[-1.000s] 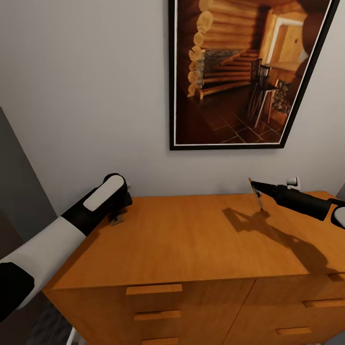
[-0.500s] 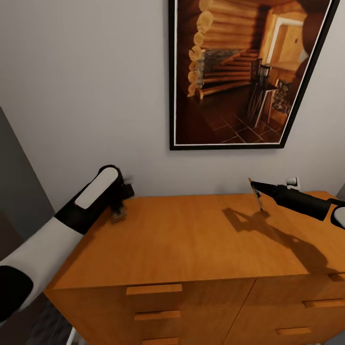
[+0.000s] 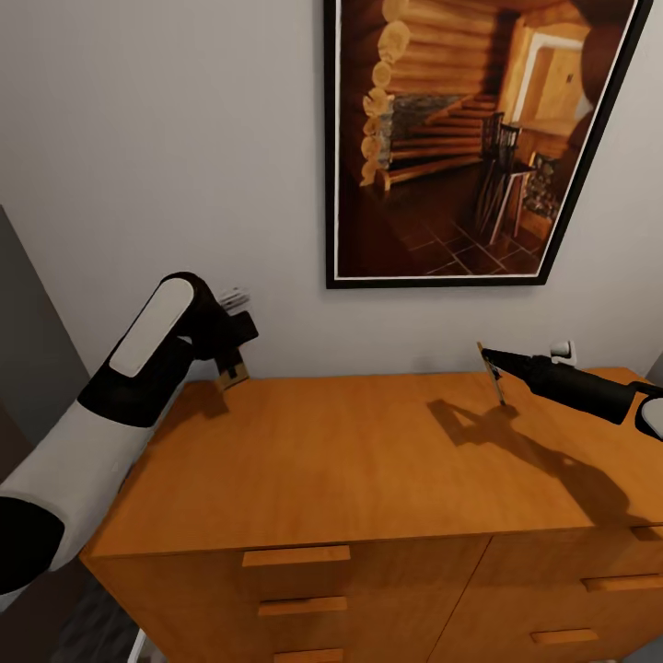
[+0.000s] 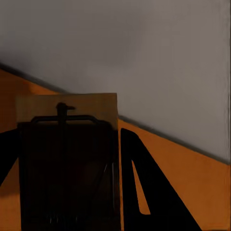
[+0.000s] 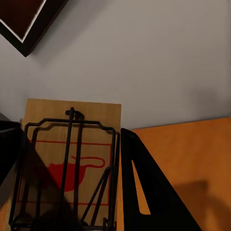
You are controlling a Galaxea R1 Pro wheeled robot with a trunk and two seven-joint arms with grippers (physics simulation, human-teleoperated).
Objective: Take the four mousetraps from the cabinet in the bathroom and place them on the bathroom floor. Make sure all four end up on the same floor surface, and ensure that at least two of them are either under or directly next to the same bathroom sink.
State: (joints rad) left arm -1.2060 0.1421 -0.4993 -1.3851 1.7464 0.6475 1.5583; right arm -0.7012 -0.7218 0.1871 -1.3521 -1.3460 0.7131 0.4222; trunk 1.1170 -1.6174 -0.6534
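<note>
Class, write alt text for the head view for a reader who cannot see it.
Both grippers, left and right, each hold a mousetrap (left's, right's) above the orange-brown cabinet. A framed picture hangs on the grey wall behind.

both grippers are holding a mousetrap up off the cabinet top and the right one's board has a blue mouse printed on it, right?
Not quite: the print is red, not blue. The right wrist view shows a red mouse outline on the mousetrap held in the right gripper. The rest holds: the left gripper also holds a mousetrap, and both are lifted above the cabinet top.
</note>
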